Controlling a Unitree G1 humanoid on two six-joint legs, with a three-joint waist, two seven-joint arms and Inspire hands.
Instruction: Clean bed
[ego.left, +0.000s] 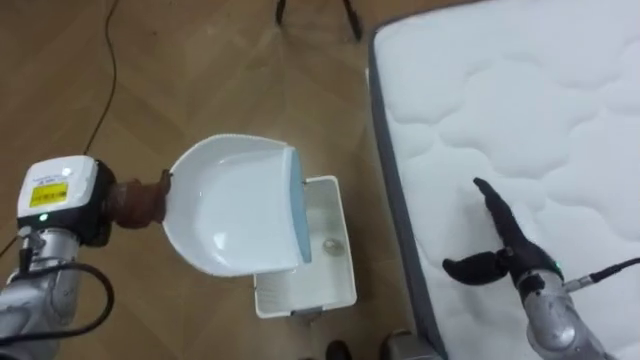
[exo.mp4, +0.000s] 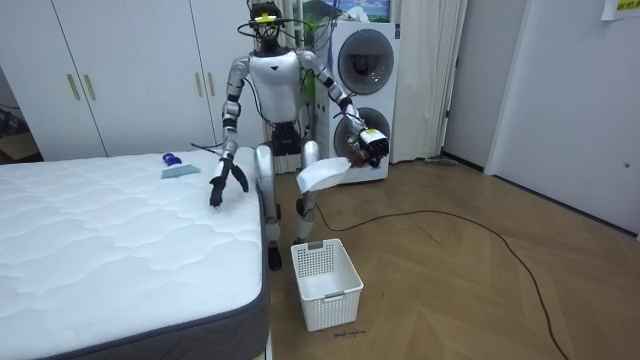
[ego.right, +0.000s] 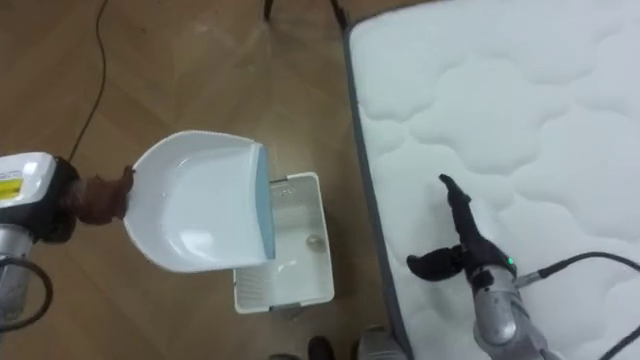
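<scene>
I stand beside the bed, whose white quilted mattress (ego.left: 520, 90) is on my right. My left hand (ego.left: 138, 198) is shut on the handle of a white dustpan (ego.left: 235, 205) with a pale blue lip. The pan is tilted over a white plastic basket (ego.left: 325, 275) on the floor. A small bit of rubbish (ego.left: 330, 243) lies in the basket. My right hand (ego.left: 503, 245) is open, with its fingers straight, just above the mattress near its edge. In the room view a pale blue brush (exo.mp4: 180, 168) lies on the far part of the bed.
The basket (exo.mp4: 327, 285) stands on the wooden floor close to the bed's corner. A dark cable (exo.mp4: 470, 225) runs across the floor. Stacked washing machines (exo.mp4: 362, 80) and white wardrobes (exo.mp4: 110, 70) line the wall behind me.
</scene>
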